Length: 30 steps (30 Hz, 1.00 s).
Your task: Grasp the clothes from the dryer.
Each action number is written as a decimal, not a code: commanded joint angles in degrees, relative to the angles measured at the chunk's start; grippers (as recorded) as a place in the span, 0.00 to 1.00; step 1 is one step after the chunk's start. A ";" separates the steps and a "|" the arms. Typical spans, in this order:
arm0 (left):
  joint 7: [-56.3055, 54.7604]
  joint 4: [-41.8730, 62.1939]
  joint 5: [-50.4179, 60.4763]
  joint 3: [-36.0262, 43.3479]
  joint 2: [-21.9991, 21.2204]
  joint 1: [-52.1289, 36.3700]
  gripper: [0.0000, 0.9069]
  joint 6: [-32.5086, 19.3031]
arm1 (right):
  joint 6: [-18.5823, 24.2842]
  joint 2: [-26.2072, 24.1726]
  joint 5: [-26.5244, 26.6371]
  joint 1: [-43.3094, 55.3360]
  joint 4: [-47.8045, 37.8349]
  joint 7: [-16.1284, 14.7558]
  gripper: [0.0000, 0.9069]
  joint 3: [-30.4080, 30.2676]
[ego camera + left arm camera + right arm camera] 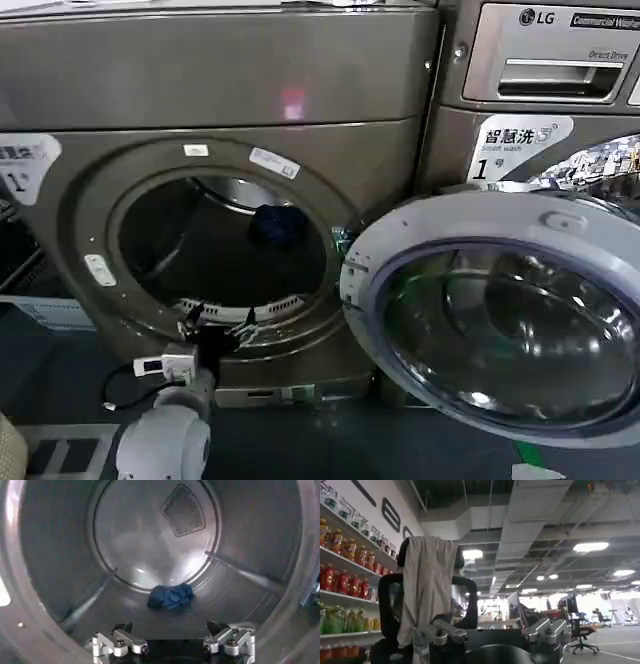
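The dryer (pixel 220 190), a large bronze-grey front-loading machine with a white "1" label at its upper left, is seen with its round porthole uncovered. Its grey-rimmed glass door (pixel 500 310) is swung fully open to the right. A single crumpled dark blue cloth (pixel 170 596) is seen lying on the drum floor, near the rear wall, in a small bunched heap, apart from the drum's ribs.

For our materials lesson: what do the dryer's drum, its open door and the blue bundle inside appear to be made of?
Drum: looks like brushed metal, dull grey with soft reflections.
Door: pale, probably plastic rim around a dark, glossy, glass-like window that mirrors lights.
Blue bundle: seemingly soft fabric, crumpled with matte folds.
The left tool is open at the drum's mouth.
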 commanded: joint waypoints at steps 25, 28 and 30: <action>-0.01 0.02 -0.04 0.29 -0.26 0.11 1.00 2.81 | -0.07 0.05 0.02 -0.41 -0.39 0.17 1.00 0.53; -0.01 0.11 -0.05 0.19 -0.24 0.05 1.00 2.81 | -0.10 0.07 0.00 -0.40 -0.35 0.14 1.00 0.51; 0.00 0.12 -0.08 0.17 -0.25 0.06 1.00 2.81 | -0.08 0.10 -0.01 -0.40 -0.30 0.13 1.00 0.49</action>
